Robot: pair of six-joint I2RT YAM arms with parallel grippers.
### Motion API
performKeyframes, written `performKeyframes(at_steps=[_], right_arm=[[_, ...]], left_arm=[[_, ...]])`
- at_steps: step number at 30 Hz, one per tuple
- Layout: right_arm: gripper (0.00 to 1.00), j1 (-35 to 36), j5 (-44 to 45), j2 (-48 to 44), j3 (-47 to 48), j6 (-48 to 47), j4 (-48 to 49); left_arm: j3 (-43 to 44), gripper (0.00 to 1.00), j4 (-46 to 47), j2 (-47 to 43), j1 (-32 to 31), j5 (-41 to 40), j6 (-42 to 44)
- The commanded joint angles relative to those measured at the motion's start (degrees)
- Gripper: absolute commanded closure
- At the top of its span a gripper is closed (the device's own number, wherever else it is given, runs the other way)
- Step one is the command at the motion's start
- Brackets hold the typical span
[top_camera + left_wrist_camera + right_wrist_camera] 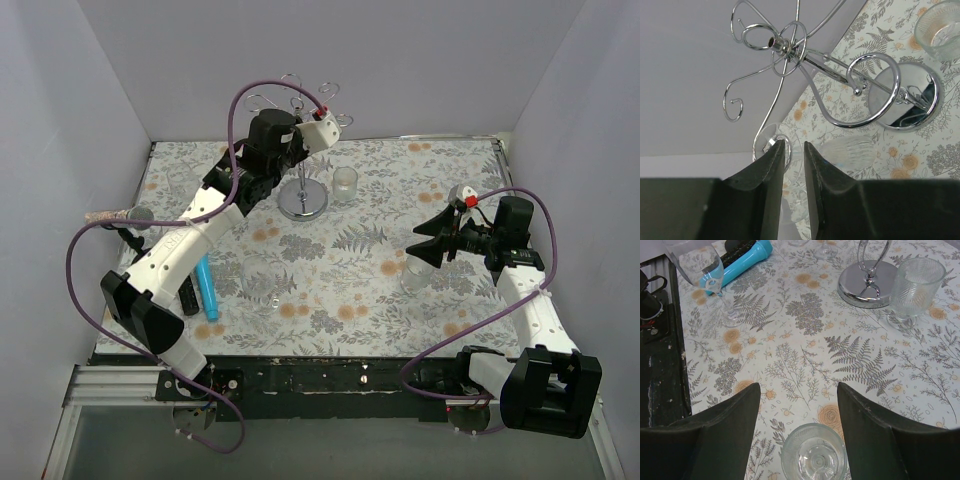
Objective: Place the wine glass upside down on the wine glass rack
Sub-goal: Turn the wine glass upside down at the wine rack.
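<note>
Well, the wine glass [766, 143] is up at the rack [302, 204], in the upper middle of the overhead view. Through the left wrist camera its round foot shows at the end of one of the chrome arms, just left of the fingertips at lower centre. Blurred glass shows below it in the slot between the fingers. The left pincer [794, 146] stands nearly closed, with only a narrow gap between its fingers. Whether it grips the stem or merely brackets it I cannot tell. The right pincer [799, 390] is spread wide and holds nothing, hovering over a separate glass [812, 456] at the bottom of its own view.

The main risk, as I judge it, is a release before the foot is properly seated in the curl. Whether the wire carries the foot cannot be made out here. If it does not, the glass drops to the counter [380, 235] or onto the mirrored base and likely breaks.

A second hazard is the withdrawal. Fingers this close to the stem could drag it sideways and slide the foot out of the arm. They could also nudge the light stand so that it rocks or tips toward the ribbed tumbler [345, 183] just right of the base. The purple cable [234, 120] looping by the top curls could also snag a wire.
</note>
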Motion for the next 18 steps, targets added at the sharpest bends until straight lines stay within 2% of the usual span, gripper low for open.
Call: performKeyframes(at_steps=[1,6,13,18], right_arm=[[0.29,-0.2,-1.4,-1.0,0.2,0.2,2.0],[0.29,-0.2,-1.2,-1.2,0.1,0.1,2.0],[0.29,-0.2,-0.5,-1.6,0.1,-0.3,2.0],[0.29,-0.2,-0.1,-2.0,0.1,-0.9,1.5]], left_arm=[[1.5,0.76,-0.4,-1.0,-0.4,1.3,-2.0],[1.6,0.68,-0.6,-2.6,-0.5,4.4,-5.9],[0.7,0.37,1.3,-7.6,-0.4,11.9,-16.2],[-3.0,0.2,4.3,-13.4,-0.5,14.3,-24.3]])
